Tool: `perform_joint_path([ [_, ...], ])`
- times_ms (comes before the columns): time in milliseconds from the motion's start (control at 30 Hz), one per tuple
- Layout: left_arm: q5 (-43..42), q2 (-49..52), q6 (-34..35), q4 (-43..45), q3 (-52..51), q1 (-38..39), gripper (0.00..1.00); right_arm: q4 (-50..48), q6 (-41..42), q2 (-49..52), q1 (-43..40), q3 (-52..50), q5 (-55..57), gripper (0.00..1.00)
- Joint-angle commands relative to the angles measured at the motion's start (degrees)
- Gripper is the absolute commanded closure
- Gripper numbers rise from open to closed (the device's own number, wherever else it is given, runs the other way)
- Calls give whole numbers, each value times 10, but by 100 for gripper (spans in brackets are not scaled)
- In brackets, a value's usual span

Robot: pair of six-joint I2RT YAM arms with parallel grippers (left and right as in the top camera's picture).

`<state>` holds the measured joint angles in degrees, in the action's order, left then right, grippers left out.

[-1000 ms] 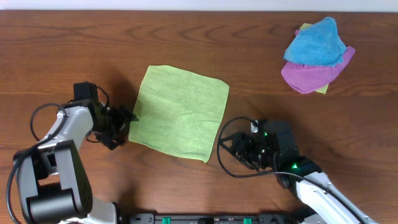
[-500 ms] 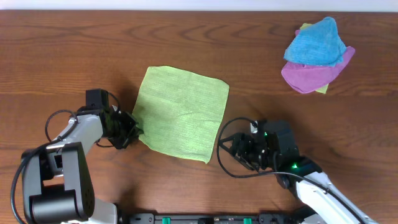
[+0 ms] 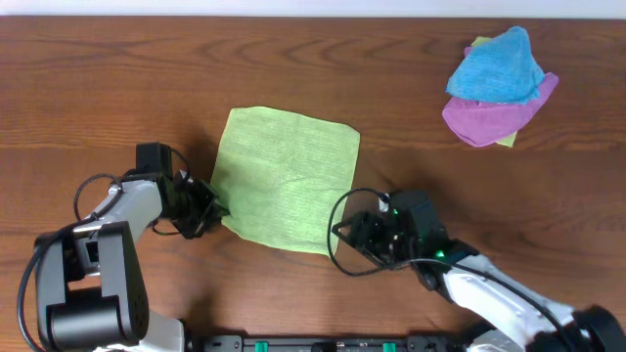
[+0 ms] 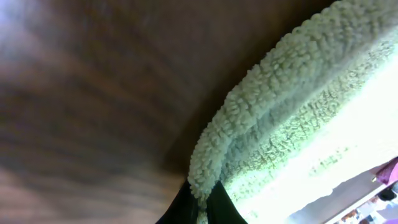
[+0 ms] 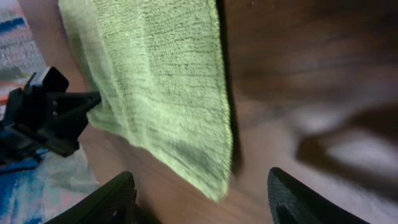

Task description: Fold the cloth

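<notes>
Left pincer [image 3: 217,207] pinching cloth [image 3: 286,181], blue rag [image 3: 494,68] apart

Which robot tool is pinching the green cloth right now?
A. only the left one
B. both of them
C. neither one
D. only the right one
A: the left tool is shut on one near corner of the green cloth, while the right tool stands open at the other near corner and is not closed on it.
</notes>
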<state>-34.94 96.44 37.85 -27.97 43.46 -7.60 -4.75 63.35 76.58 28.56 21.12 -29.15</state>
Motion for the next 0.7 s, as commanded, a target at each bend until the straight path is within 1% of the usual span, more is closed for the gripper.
perform_joint_path([
  [0,-7,9,-21,-18,-8,2,94,-22,25,36,14,-4,7,32],
  [367,-10,9,-36,-37,-8,2,95,-84,48,115,42,-4,13,38],
  [533,-11,9,-36,-37,-8,2,95,-97,50,130,57,-4,26,44],
  [567,-11,9,-36,-37,-8,2,94,-97,50,132,58,-4,28,48],
  [600,-11,9,-36,-37,-8,2,94,-97,49,133,58,-4,31,56],
  [667,-14,9,-37,-37,-8,2,94,-100,40,133,59,-4,39,84],
])
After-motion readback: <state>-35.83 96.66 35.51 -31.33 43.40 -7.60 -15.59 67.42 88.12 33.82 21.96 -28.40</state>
